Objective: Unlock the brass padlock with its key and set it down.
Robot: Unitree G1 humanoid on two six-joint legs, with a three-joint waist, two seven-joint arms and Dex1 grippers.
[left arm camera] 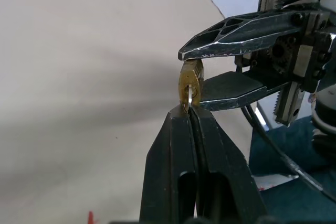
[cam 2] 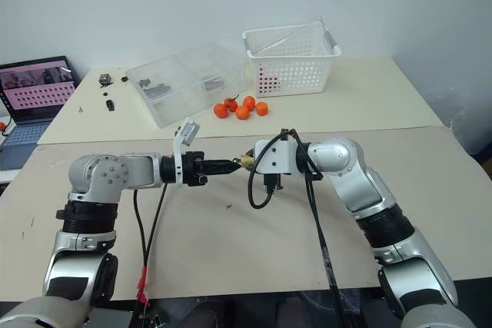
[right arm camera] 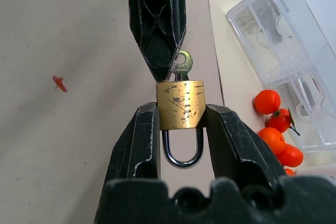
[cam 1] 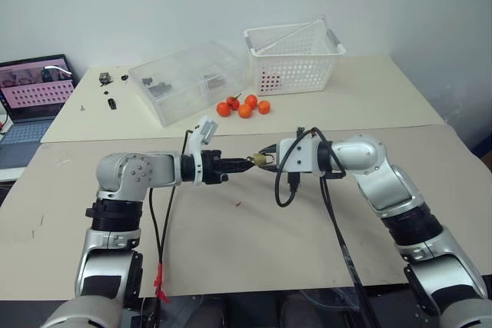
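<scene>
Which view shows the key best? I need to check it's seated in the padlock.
The right wrist view: the key's bow sits above the brass padlock, pinched by the left pincer. The left wrist view shows just its edge; in both eye views it's too small to discern.

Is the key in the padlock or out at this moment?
In. The key sits in the brass padlock, only its head protruding, pinched by the left gripper.

Small brass-coloured metal key: blade hidden inside the scratched brass padlock; bow partly covered by the left gripper tips. Laptop cut by the frame edge. Small dark parts in the clear plastic compartment box too small to identify.
</scene>
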